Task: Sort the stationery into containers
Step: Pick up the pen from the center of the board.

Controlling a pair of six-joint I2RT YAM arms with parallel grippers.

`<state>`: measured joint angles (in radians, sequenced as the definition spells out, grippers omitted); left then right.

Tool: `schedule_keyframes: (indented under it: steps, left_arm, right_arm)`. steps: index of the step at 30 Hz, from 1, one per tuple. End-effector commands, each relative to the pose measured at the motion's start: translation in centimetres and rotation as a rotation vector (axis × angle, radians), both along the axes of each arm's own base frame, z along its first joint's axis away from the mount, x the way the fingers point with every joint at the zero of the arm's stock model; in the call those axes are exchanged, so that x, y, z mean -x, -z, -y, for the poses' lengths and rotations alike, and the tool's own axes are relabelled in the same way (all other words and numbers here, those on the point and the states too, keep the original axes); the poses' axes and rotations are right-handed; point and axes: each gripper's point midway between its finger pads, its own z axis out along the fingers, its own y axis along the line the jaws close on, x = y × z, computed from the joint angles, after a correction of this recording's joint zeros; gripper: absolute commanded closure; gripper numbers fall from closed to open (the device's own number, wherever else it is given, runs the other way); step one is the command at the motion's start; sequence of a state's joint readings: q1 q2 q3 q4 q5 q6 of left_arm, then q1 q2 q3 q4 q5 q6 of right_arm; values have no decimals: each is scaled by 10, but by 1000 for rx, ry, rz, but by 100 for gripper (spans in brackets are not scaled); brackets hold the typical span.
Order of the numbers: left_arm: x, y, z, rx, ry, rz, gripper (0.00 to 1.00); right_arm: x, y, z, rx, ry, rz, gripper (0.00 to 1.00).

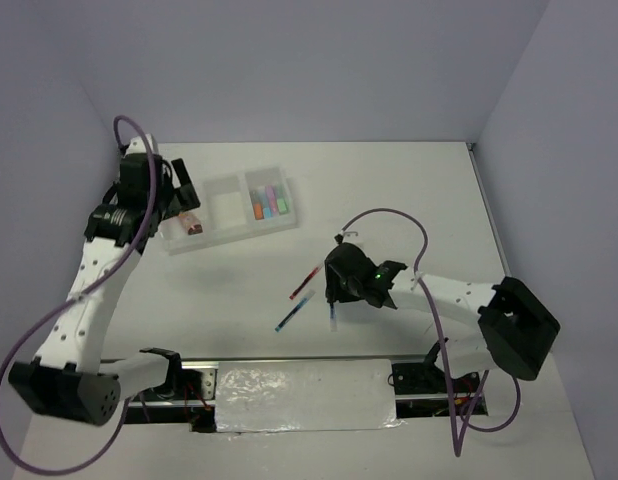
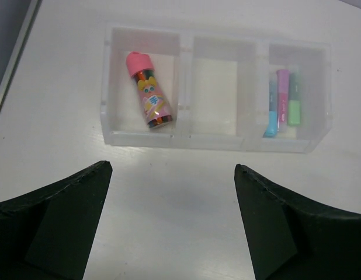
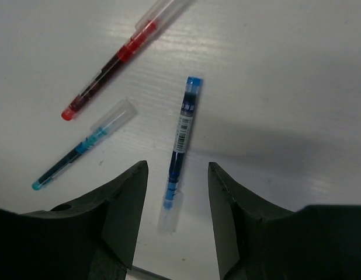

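The white three-compartment tray [image 1: 225, 206] stands at the back left. Its left compartment holds the pink-capped jar [image 2: 148, 90], lying down. Its middle compartment is bare. Its right compartment holds the highlighters [image 1: 271, 203]; blue [image 2: 270, 112], pink [image 2: 282, 100] and green [image 2: 294, 99] show in the left wrist view. My left gripper [image 2: 172, 168] is open and empty, high above the tray's left end. The red pen [image 3: 119, 58], blue pen [image 3: 81, 151] and dark pen [image 3: 181, 137] lie on the table. My right gripper [image 3: 176, 166] is open, its jaws on either side of the dark pen's clear-capped end.
The red pen [image 1: 307, 280] and blue pen [image 1: 294, 312] lie side by side just left of my right gripper [image 1: 334, 298]. A silver strip [image 1: 304, 395] runs along the near table edge between the arm bases. Walls close the table at the back and sides.
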<state>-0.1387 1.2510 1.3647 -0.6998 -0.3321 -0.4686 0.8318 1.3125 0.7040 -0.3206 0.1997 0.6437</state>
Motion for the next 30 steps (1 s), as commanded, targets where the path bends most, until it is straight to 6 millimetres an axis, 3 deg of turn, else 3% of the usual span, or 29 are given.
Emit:
schedule_keyframes:
  steps: [1,2,5,9,11,13,14,15,17,20,23,25,26,27,30]
  left_arm:
    - [29,26,-7,-39,27,-34,1]
    - [39,44,-10,-55,27,-67,1]
    - [54,53,-17,-88,23,-55,1]
    - [64,71,-13,-76,53,-84,1]
    - [65,69,-10,-68,66,-74,1]
    - [65,67,-8,-64,76,-67,1]
    - [65,68,-6,-59,88,-69,1]
    - [66,68,-5,-57,91,-66,1]
    - [66,67,-5,-54,90,-60,1]
    - [67,64,-3,-45,97,-40,1]
    - [67,61,-2,-41,98,-23,1]
    - [68,58,-4,-43,92,-12,1]
    - [68,58,-5,-47,83,-11,1]
    - [69,58,-7,-52,71,-15,1]
    - [71,57,-15,-70,30,-16,1]
  right_arm:
    - [2,10,-16,-12,13,2,47]
    - [3,15,-17,2,18,-7,47]
    - [8,26,-22,34,8,-25,48]
    - [14,47,-10,134,44,-69,69]
    - [19,58,-7,167,54,-89,71]
    - [23,65,-9,169,49,-112,93]
    - [26,65,-11,172,45,-114,100]
    - [30,64,-10,190,41,-121,100]
    - [28,47,-10,206,61,-75,100]
    - [11,-1,-28,126,52,45,100]
    - [-17,-60,-83,24,-162,219,100]
    - [-34,-80,-113,-18,-251,281,100]
    - [-49,-113,-137,-67,-276,333,100]
    - [-60,-96,-150,-13,-329,325,100]
    - [-98,-112,-199,-3,-393,354,100]
